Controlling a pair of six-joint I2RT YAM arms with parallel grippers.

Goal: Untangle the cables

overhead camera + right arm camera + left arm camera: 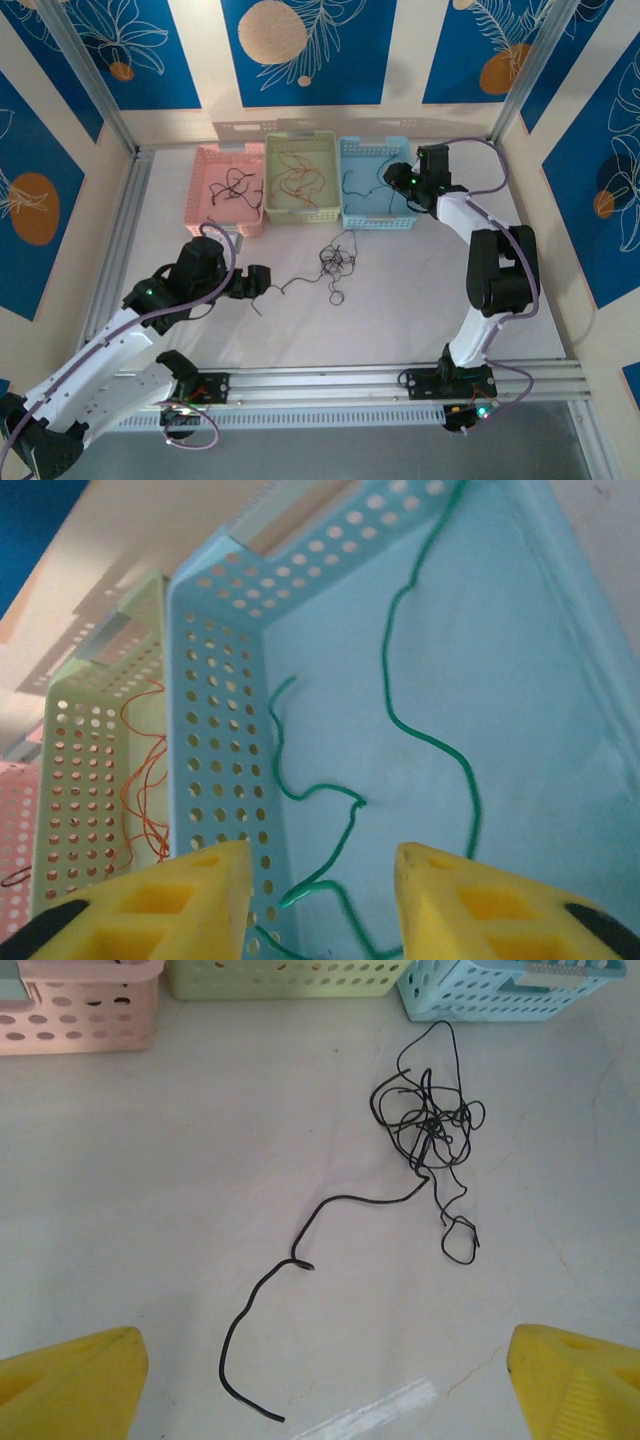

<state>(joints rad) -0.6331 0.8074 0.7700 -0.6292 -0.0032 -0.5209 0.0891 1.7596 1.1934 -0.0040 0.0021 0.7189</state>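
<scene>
A knot of thin black cables [338, 262] [430, 1125] lies on the white table, and one strand [255, 1305] trails from it toward my left gripper [262, 280] [325, 1352]. That gripper hovers well above the table, open wide and holding nothing. My right gripper [395, 181] [320, 865] is over the blue basket [378, 215] [215, 730], open. A loose green cable [430, 745] lies in that basket, one end between the spread fingers. The green basket [300, 212] holds orange-red cables [300, 182] [140, 780]. Black cables [232, 188] lie in the pink basket [232, 225].
The three baskets stand side by side at the back of the table, just beyond the knot. Metal frame posts [90, 90] and patterned walls enclose the table. An aluminium rail [330, 385] with both arm bases runs along the near edge.
</scene>
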